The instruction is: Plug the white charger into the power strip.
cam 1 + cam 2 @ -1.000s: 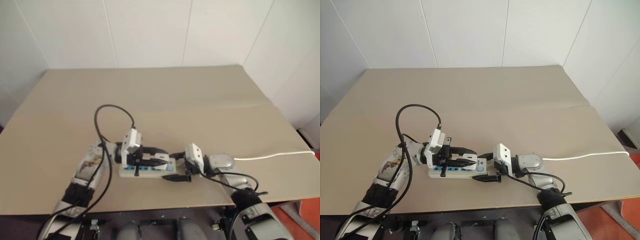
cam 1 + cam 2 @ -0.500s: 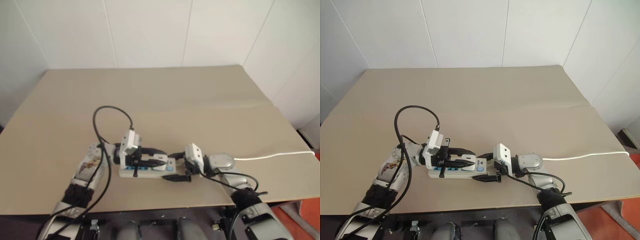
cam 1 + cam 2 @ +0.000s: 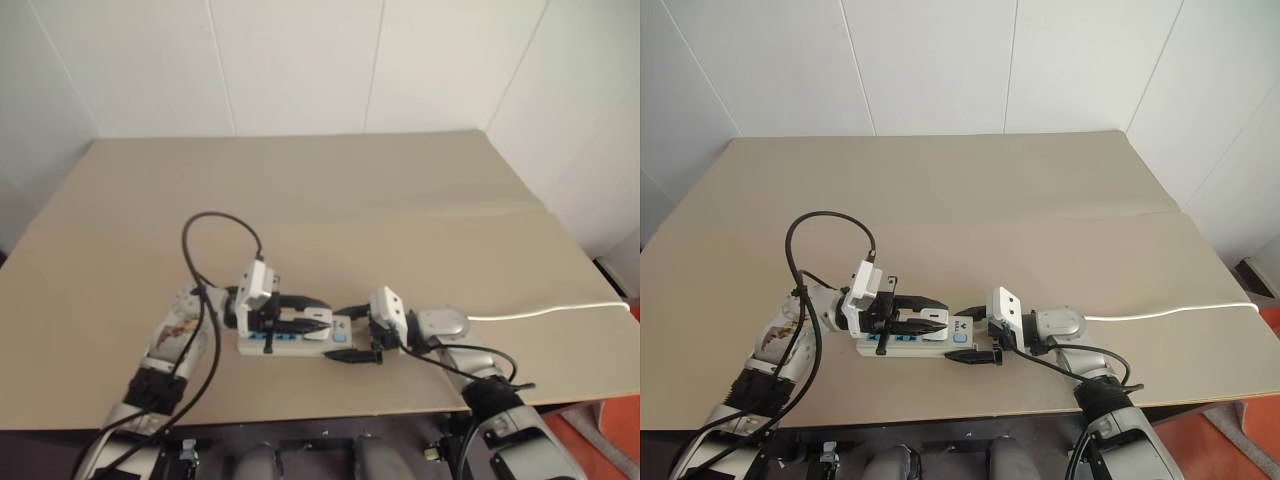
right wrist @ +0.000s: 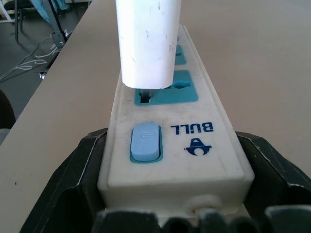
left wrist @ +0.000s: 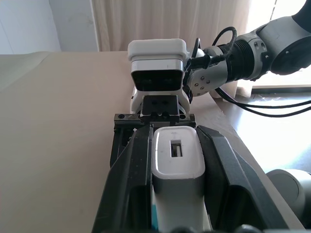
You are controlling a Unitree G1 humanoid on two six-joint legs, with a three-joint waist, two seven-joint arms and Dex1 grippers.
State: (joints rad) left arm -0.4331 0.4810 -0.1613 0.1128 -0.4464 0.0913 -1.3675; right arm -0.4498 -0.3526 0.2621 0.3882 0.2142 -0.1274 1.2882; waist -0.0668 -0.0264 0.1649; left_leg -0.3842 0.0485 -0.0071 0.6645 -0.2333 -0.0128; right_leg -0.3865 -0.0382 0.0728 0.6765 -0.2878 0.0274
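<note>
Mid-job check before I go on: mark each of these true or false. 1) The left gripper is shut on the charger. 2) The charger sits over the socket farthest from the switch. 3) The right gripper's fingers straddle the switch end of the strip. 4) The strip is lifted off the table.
1) True: the left gripper is shut on the white charger.
2) False: it is at the socket right beside the blue switch.
3) True: the right gripper has a finger on either side of the power strip there.
4) False: the strip lies on the table.
</note>
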